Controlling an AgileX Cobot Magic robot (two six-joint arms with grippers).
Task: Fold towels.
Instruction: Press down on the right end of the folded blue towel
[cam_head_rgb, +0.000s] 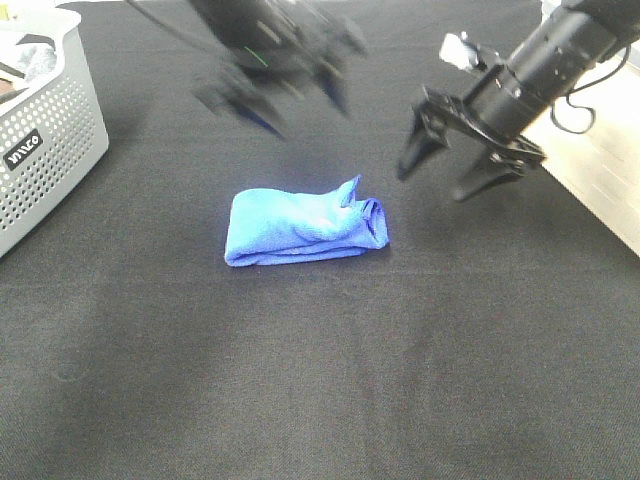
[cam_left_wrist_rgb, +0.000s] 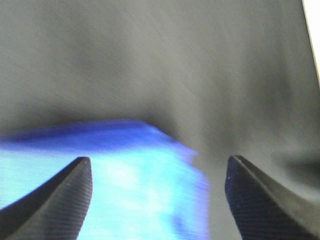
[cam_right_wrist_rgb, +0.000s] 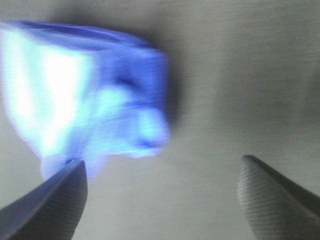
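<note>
— On the black cloth-covered table, near the middle: one towel, bright royal blue, folded into a thick, short bundle. Soft layered edges along the near side, a small corner poking up at the right end, bunched folds beside it.

— Only one towel, then?

— One, counted. Seen too in the left wrist view and the right wrist view, both blurred and washed pale at the centre.

— And grippers?

— Two. Left gripper above and behind the towel, heavily blurred in the high view; fingers spread wide apart in its wrist view, nothing between them, clear of the fabric. Right gripper up to the right of the towel, off the table, fingers likewise spread wide, holding nothing.

— Anything else?

— One grey perforated basket at the far left edge, well apart from the towel, with something dark inside, too cropped to identify.
</note>
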